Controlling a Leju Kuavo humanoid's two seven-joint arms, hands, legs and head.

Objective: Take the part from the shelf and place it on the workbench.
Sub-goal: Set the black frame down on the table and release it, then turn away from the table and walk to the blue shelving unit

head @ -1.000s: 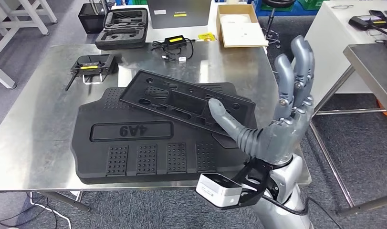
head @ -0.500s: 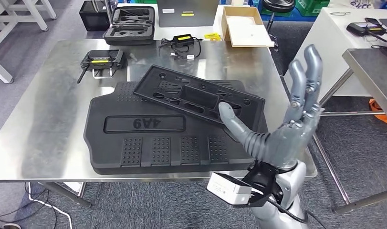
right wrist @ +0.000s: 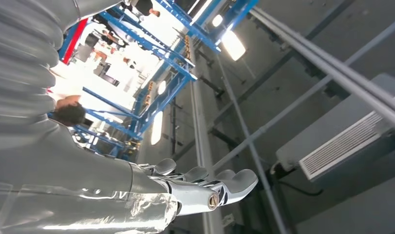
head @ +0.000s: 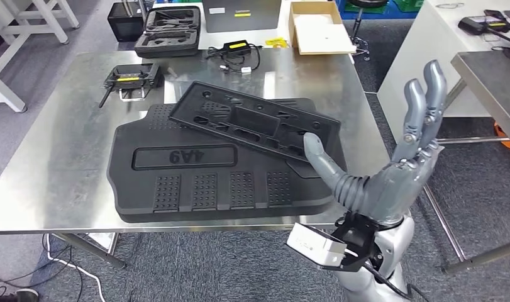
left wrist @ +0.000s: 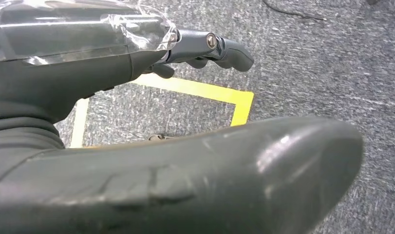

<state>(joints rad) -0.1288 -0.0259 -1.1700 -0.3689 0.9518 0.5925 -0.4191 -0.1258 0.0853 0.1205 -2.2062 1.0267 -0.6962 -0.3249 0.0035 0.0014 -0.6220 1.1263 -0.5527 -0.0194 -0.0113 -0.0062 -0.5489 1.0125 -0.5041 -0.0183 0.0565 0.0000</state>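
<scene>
Right hand released, fingers spread, thumb hiding part corner; left hand open, empty.

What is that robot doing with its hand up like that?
The right robot hand is raised beside the metal workbench, with its fingers apart and nothing in it. Two black plastic parts lie on the workbench: a flat panel with cut-outs rests at a slant on top of a bigger black tray. The thumb reaches toward the panel's near end, but I cannot tell whether it touches. The left robot hand hangs down over the grey floor and holds nothing.
</scene>
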